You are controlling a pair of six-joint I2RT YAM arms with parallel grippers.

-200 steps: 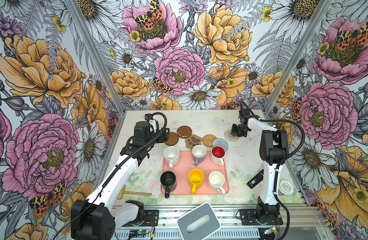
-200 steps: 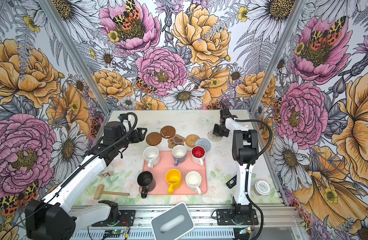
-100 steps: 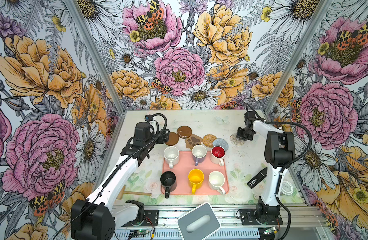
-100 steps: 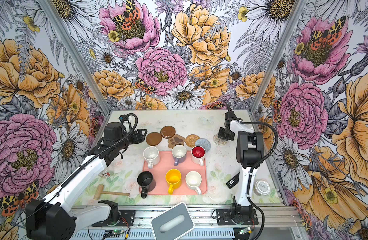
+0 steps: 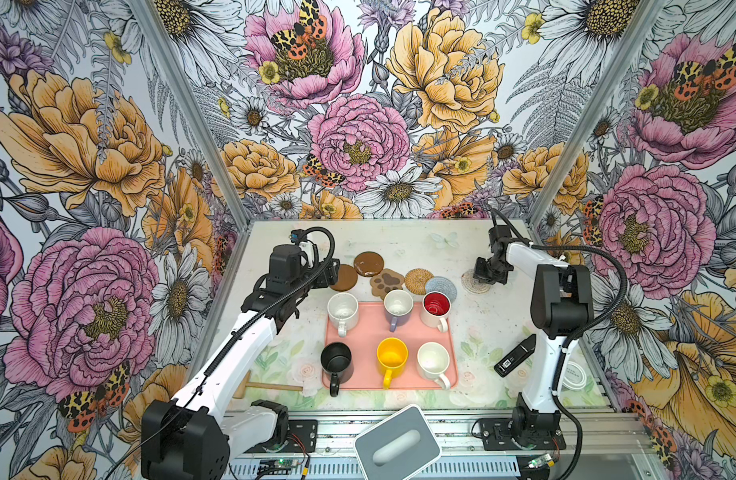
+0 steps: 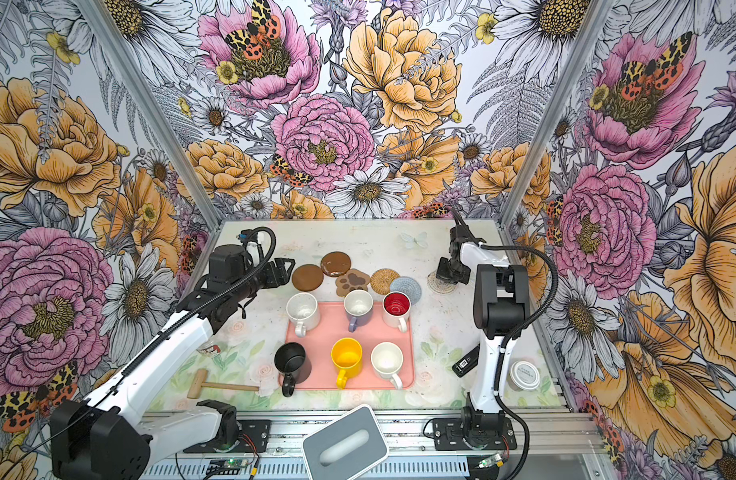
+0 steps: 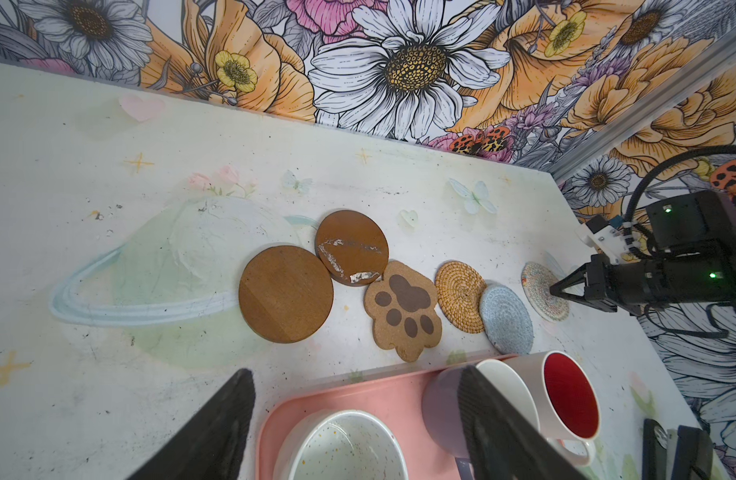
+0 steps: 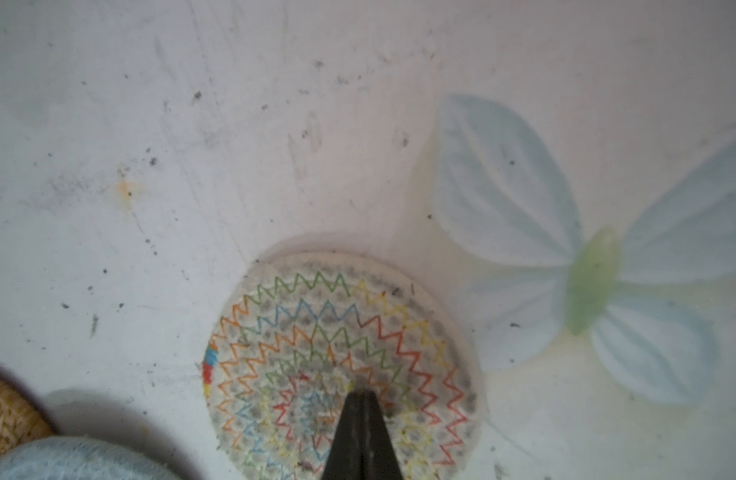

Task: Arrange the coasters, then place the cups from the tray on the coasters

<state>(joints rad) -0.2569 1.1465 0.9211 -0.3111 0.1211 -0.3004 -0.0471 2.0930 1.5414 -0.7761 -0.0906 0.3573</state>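
Cork, rattan and lace beyond the tray [image 5: 364, 332]: coasters [image 7: 403, 309] half arranged, cups [image 5: 392, 357] waiting.

Found the left gripper [image 6: 284, 269] hovering off the tray's far left corner, jaws wide and empty, just beside the nearer brown disc [image 5: 343, 277]. Counted along the tray's far edge a scratched brown disc [image 5: 368, 264], the paw-print coaster [image 5: 386, 282], the rattan round [image 5: 418, 281] and the grey-blue round [image 5: 441, 287], bunched with edges touching or overlapping. Spotted the cream lacy round [image 8: 316, 353] apart from them, beyond the tray's far right corner, with the right gripper [image 8: 360, 401] closed tight, holding nothing, tip seemingly pressed onto the weave near the middle. Judged the step as coaster-spreading by dragging. Reckoned on needing next to slide the lace onto open table, then to tease the bunch apart into separate spots. Noted all six cups on the tray, none yet lifted.
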